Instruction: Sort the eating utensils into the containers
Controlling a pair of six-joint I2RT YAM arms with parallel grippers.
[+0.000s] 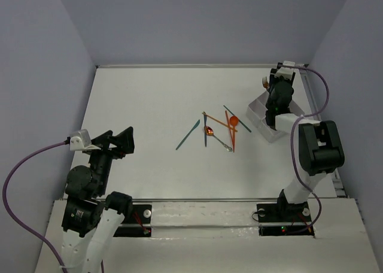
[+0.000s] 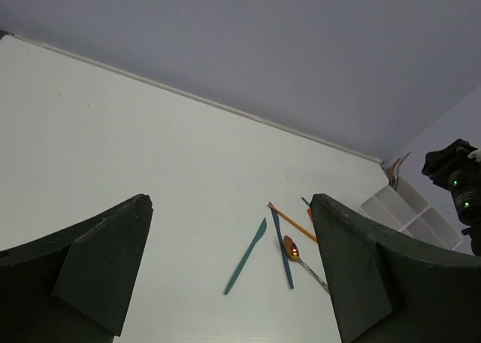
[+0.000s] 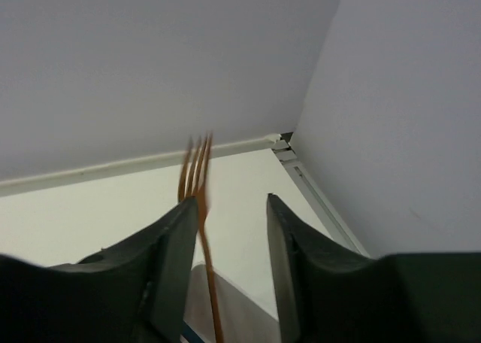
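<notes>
An orange fork [image 3: 197, 177] stands upright between my right gripper's [image 3: 231, 204] parted fingers, leaning on the left finger [image 3: 176, 238], blurred, its handle down in the white tray [image 3: 240, 305]. Seen from above, that gripper [image 1: 274, 84] hovers over the tray's far end [image 1: 257, 111] with the fork [image 1: 265, 81] beside it. Mid-table lie several loose utensils: a teal knife [image 1: 188, 135], an orange spoon [image 1: 233, 121] and crossed orange and teal pieces. My left gripper [image 1: 122, 142] is open and holds nothing at the left side; in its view [image 2: 231, 201] are the teal knife [image 2: 246, 256] and a shiny spoon [image 2: 293, 248].
Grey walls close the table at the back and on both sides, and the tray [image 2: 409, 207] sits near the right wall. Purple cables [image 1: 24, 171] loop off each arm. The right arm's black wrist [image 2: 458, 181] shows in the left wrist view.
</notes>
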